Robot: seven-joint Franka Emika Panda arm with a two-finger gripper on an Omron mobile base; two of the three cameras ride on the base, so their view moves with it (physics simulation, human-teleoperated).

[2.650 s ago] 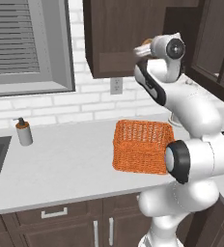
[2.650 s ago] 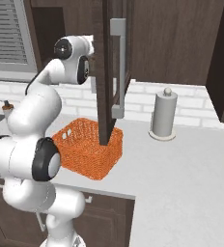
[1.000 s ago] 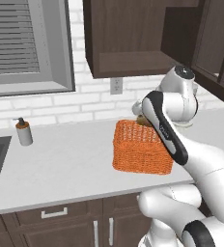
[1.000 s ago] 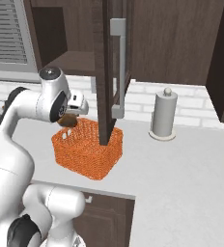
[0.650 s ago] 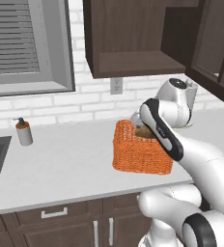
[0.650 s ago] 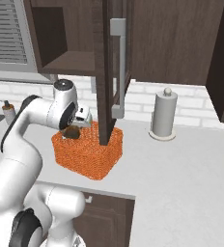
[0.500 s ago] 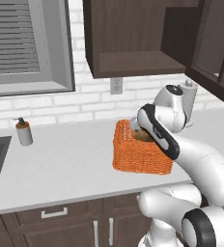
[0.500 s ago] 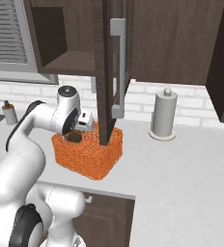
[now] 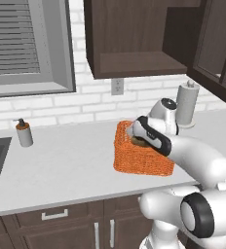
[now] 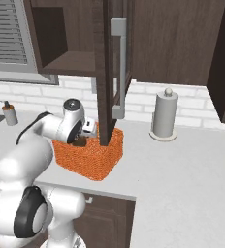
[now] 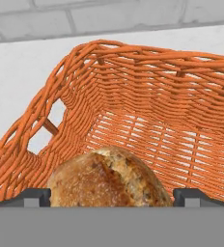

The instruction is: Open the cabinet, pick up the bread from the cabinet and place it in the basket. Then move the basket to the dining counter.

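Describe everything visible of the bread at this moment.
The bread is a small rounded loaf with a golden-brown, cracked, speckled crust. It is at about the rim height of the orange woven basket, between the gripper's wide-set dark fingertips; whether they touch its sides cannot be told. In the left base view it shows as a brown patch just under the hand, over the basket's rim.

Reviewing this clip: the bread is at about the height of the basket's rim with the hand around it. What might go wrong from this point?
1. The bread sits between the wide-open fingers of the hand; a tilted retreat may drag it or snag the basket weave.
2. The open cabinet door hangs right over the basket; lifting the basket straight up risks hitting it.
3. The paper towel roll stands close by and might get knocked over.
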